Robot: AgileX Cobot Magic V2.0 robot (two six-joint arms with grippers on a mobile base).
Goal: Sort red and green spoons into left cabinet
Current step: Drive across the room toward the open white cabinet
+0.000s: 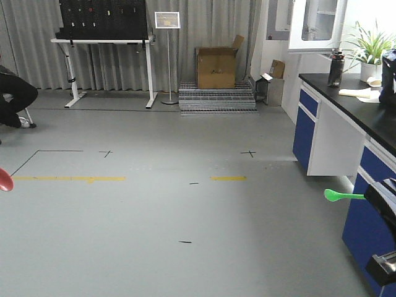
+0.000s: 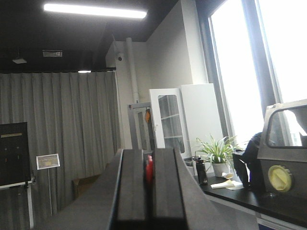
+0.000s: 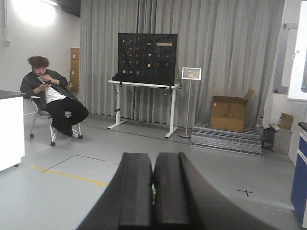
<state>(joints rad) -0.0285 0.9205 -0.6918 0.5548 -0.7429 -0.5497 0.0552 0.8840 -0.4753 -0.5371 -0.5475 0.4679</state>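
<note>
At the near left edge of the front view, the bowl of the red spoon (image 1: 5,179) pokes in above the grey floor (image 1: 173,204). My left end effector (image 2: 149,155) is pressed together on its handle, and a red sliver shows in the seam. Over on the right, my right end effector (image 3: 153,165) pinches the green spoon (image 1: 342,195), which lies level with its bowl pointing left, beside the blue cupboards (image 1: 307,130).
</note>
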